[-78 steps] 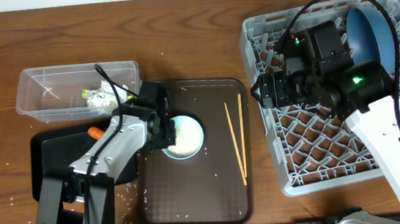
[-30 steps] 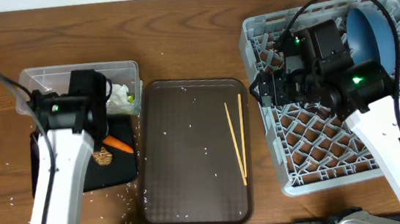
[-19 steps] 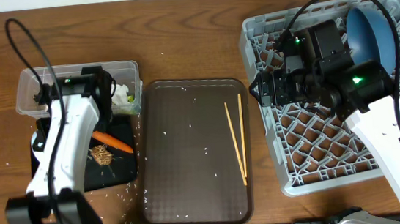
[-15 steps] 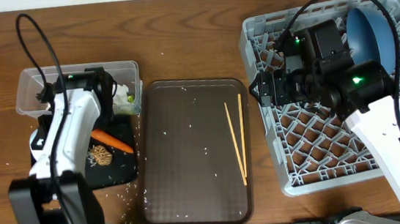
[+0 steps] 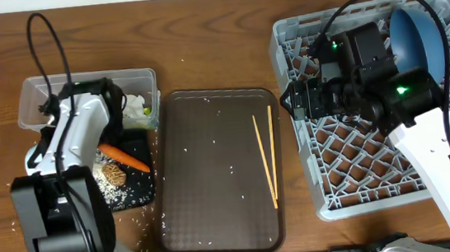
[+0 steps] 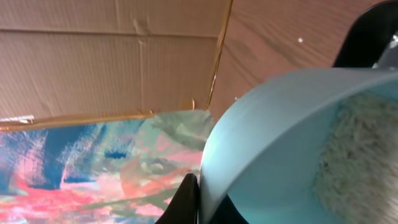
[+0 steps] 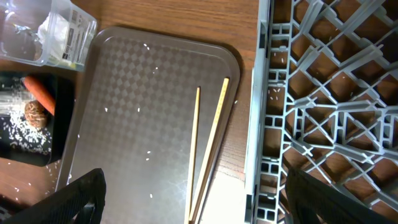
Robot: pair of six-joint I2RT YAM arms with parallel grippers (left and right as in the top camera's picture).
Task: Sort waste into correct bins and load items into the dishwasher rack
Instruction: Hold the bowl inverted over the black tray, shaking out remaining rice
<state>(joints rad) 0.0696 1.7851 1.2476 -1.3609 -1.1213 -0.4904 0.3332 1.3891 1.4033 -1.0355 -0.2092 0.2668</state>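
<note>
Swung over the black tray (image 5: 139, 196) since a second ago, we are tipping the light blue bowl (image 6: 280, 137), left gripper (image 6: 198, 202) clamped on its rim, rice (image 5: 111, 177) lying beside the carrot (image 5: 125, 158); right gripper (image 7: 199, 196) hanging wide open, empty.

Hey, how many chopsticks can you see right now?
2. Both chopsticks lie on the brown serving tray, along its right side beside the dishwasher rack, nearly meeting at one end. No others visible.

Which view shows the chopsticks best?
Overhead: both chopsticks lie full length on the brown tray, with nothing covering them. The right wrist view shows them closer, but their lower ends are cut off at the frame's bottom edge. The left wrist view shows nothing of them.
</note>
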